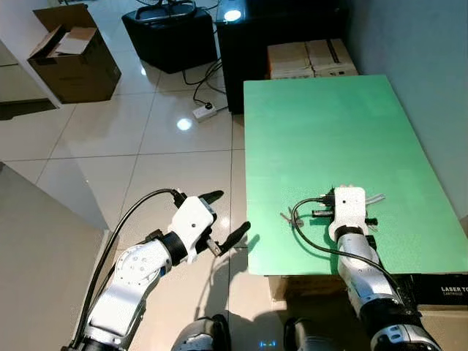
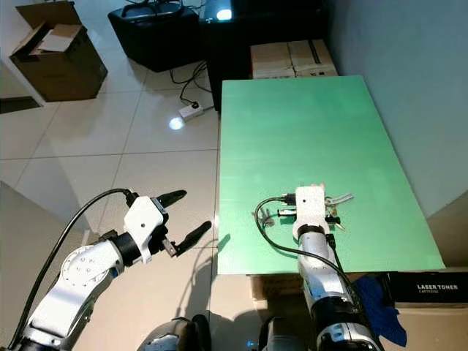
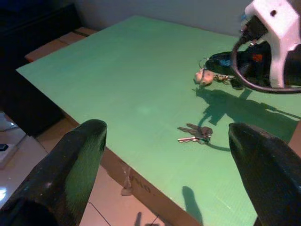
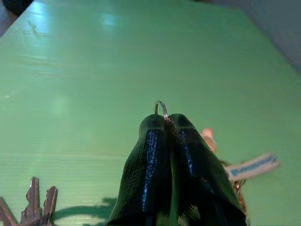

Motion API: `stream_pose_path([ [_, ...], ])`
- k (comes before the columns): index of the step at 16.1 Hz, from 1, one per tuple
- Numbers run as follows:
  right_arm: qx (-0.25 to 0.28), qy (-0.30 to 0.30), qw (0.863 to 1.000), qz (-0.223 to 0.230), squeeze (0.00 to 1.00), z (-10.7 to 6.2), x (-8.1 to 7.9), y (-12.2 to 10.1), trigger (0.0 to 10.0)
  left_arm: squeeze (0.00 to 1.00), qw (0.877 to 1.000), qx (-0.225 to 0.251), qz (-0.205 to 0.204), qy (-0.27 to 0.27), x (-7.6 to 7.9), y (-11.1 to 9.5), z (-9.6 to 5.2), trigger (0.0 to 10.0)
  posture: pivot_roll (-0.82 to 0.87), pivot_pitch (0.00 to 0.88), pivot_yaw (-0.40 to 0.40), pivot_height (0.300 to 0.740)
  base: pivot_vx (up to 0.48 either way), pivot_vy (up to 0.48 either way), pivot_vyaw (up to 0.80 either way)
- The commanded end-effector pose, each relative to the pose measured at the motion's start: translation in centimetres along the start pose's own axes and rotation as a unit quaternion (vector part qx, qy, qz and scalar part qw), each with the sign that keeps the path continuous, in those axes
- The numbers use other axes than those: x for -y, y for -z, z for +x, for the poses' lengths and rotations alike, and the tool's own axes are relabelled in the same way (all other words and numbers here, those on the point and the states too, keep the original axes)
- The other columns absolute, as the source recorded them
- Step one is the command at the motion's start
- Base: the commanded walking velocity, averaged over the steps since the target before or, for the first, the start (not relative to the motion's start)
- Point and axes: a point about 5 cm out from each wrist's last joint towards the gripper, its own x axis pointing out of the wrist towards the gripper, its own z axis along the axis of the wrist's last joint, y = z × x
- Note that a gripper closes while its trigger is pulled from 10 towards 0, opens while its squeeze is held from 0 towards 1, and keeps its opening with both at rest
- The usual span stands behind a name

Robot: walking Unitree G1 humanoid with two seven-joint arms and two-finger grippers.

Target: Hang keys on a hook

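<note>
On the green counter (image 1: pixel 329 131), near its front edge, a key ring (image 4: pixel 161 108) is pinched between the closed fingers of the right end effector (image 4: pixel 167 123), with a tagged bunch trailing beside it. Loose keys (image 3: pixel 196 133) are seen lying nearby. Off the counter's left edge, the left end effector (image 1: pixel 223 219) is held wide open, empty.

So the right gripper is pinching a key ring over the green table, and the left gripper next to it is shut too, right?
Not quite. The left gripper is open, its two black fingers spread wide apart off the green table's edge, as the left wrist view shows. The right gripper is indeed shut on the key ring over the table.
</note>
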Motion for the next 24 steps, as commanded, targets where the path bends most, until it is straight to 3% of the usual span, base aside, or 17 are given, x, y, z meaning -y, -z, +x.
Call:
stream_pose_path([
  [1, -0.005, -0.008, 1.000, -0.016, 0.00, -0.6, -0.5, 0.6, 0.0, 0.00, 1.000, -0.009, 0.005, -0.015, -0.6, 0.3, -0.4, 10.0, -0.05, 0.161, 0.127, 0.740, 0.000, 0.000, 0.00],
  [6, -0.075, -0.026, 0.994, -0.073, 0.00, -1.6, -1.1, 3.1, 0.0, 0.00, 1.000, -0.011, 0.006, -0.015, -0.4, 0.5, -0.5, 10.0, -0.05, 0.165, 0.126, 0.740, 0.000, 0.000, 0.00],
  [9, -0.077, -0.024, 0.994, -0.075, 0.00, -1.7, -1.0, 3.1, 0.0, 0.00, 1.000, -0.012, 0.007, -0.017, -0.5, 0.5, -0.5, 10.0, -0.05, 0.164, 0.124, 0.740, 0.000, 0.000, 0.00],
  [13, -0.005, 0.003, 0.997, -0.081, 0.00, -1.5, -0.6, 1.2, 0.0, 0.00, 0.999, -0.009, 0.013, -0.032, -0.7, 0.5, -0.5, 10.0, -0.05, 0.152, 0.123, 0.740, 0.000, 0.000, 0.00],
  [14, 0.059, 0.026, 0.992, -0.104, 0.00, -1.7, -0.2, -0.3, 0.0, 0.00, 0.999, -0.012, 0.017, -0.046, -1.1, 0.7, -0.5, 10.0, -0.06, 0.138, 0.123, 0.740, 0.000, 0.000, 0.00],
  [15, 0.075, 0.034, 0.990, -0.112, 0.00, -1.8, 0.0, -0.6, 0.0, 0.00, 0.999, -0.013, 0.018, -0.048, -1.1, 0.8, -0.5, 10.0, -0.06, 0.135, 0.122, 0.740, 0.000, 0.000, 0.00],
  [17, 0.117, 0.058, 0.982, -0.137, 0.00, -2.3, 0.5, -1.6, 0.0, 0.00, 0.998, -0.017, 0.021, -0.057, -1.3, 1.0, -0.7, 10.0, -0.07, 0.127, 0.120, 0.740, 0.000, 0.000, 0.00],
  [19, 0.185, 0.080, 0.956, -0.212, 0.00, -3.2, 1.0, -2.8, 0.0, 0.00, 0.996, -0.018, 0.030, -0.081, -2.0, 1.1, -0.9, 10.0, -0.07, 0.115, 0.115, 0.740, 0.000, 0.000, 0.00],
  [23, 0.260, 0.091, 0.913, -0.301, 0.00, -4.0, 0.9, -4.1, 0.0, 0.00, 0.995, -0.015, 0.036, -0.095, -2.4, 1.0, -0.8, 10.0, -0.07, 0.112, 0.117, 0.740, 0.000, 0.000, 0.00],
  [24, 0.266, 0.092, 0.908, -0.308, 0.00, -4.1, 0.8, -4.2, 0.0, 0.00, 0.995, -0.014, 0.037, -0.095, -2.4, 1.0, -0.8, 10.0, -0.07, 0.111, 0.118, 0.740, 0.000, 0.000, 0.00],
])
